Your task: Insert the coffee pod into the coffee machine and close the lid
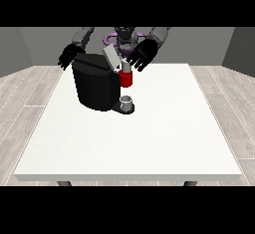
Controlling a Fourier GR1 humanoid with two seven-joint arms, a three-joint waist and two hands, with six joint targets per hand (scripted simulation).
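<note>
A black coffee machine (96, 86) stands on the white table (149, 138), left of the middle and toward the far edge. Its grey lid (111, 57) is tilted up and open above a red pod holder. A small grey cup (126, 101) sits on the machine's drip base. The hand at the view's right (142, 55) hovers just right of the lid with its fingers spread and straight. Behind the machine's left top corner, the hand at the view's left (70, 55) hangs with relaxed fingers. A grey coffee pod shows at the top of the pod holder.
The table stretches wide in front of and to the right of the machine. The robot's torso (124, 38) stands behind the far edge. Wooden floor (20, 93) surrounds the table.
</note>
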